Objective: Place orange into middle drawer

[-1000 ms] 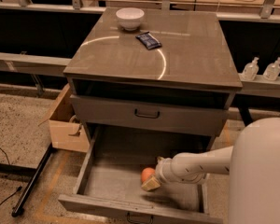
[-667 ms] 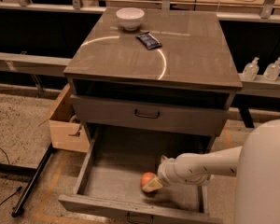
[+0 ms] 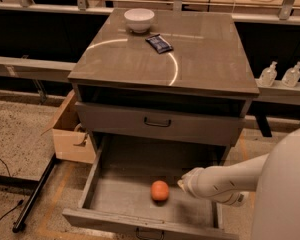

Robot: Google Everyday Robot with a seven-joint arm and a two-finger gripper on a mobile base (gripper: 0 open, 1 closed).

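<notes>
The orange [image 3: 160, 190] lies on the grey floor of the open drawer [image 3: 121, 196], near its centre. It rests free, with a small gap between it and my gripper [image 3: 182, 183]. The gripper is inside the drawer, just right of the orange and slightly above the floor, at the end of my white arm that reaches in from the right. The drawer is pulled far out, with its low front panel and small dark handle [image 3: 150, 232] at the bottom of the view.
Above the open drawer is a closed grey drawer front with a black handle [image 3: 157, 121]. On the cabinet top stand a white bowl [image 3: 139, 19] and a dark blue snack packet [image 3: 159, 43]. A cardboard box [image 3: 70, 134] sits left of the cabinet. Two bottles [image 3: 280, 75] stand at the right.
The orange now lies free on the drawer floor. My gripper, which was right against it before, has drawn back to the right and up a little.
</notes>
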